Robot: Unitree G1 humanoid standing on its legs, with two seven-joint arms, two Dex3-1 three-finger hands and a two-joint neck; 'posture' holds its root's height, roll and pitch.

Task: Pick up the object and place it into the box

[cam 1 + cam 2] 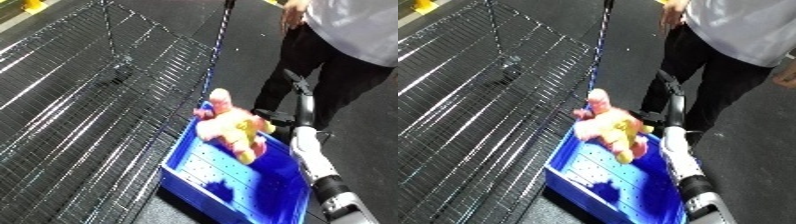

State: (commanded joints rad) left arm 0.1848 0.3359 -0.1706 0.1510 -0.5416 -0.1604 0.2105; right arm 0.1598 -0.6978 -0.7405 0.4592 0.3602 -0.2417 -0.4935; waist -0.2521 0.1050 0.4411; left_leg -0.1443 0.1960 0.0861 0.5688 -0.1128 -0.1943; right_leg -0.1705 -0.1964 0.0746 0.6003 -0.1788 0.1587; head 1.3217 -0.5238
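The blue bin (200, 175) lies open from above with its near floor bare, though the pink and yellow soft toy (233, 129) is in the air above the far end, the wire rack (89, 110) hems in its left side, and the right forearm (311, 150) runs along its right rim
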